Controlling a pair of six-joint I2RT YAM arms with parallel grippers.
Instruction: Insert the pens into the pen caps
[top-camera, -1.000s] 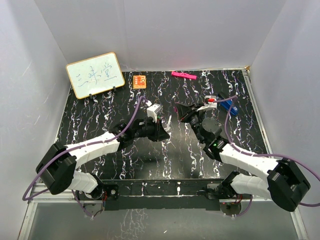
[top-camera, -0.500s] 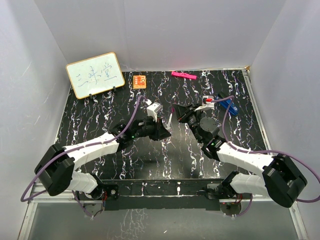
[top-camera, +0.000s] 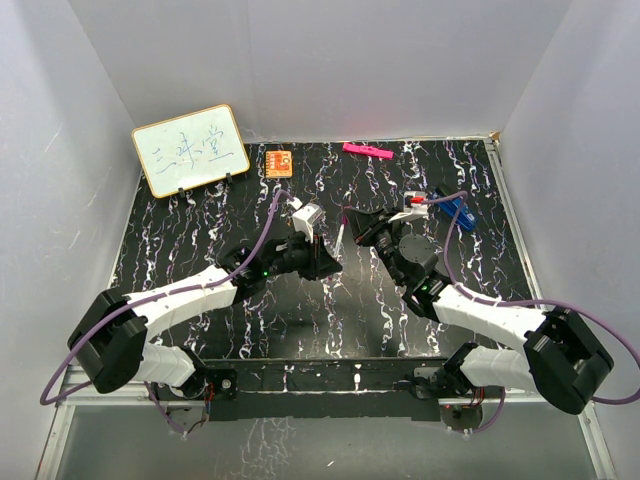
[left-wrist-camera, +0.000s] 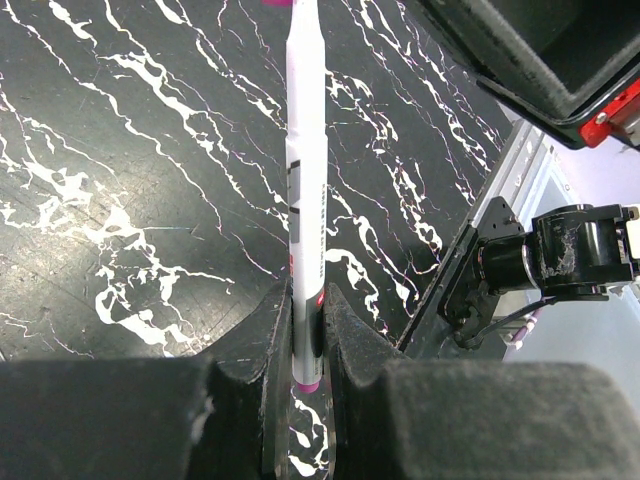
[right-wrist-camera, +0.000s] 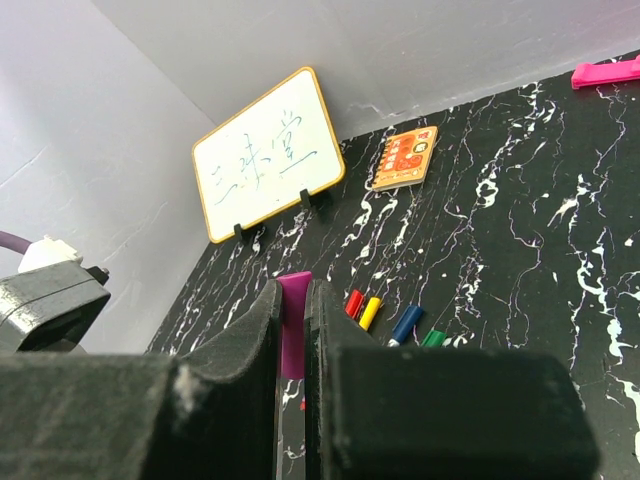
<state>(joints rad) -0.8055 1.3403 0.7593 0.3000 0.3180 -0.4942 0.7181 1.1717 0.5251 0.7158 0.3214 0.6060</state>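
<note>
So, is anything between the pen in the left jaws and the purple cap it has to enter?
Nothing visible does. The pen, clamped in the left jaws, points at the purple cap held in the right jaws, and the top view shows no object between them. Whether they touch is unclear.

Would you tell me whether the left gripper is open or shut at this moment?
Shut on the purple-tipped pen: in the left wrist view, the left gripper has its jaws pressed against both sides of the white barrel near its lower end.
</note>
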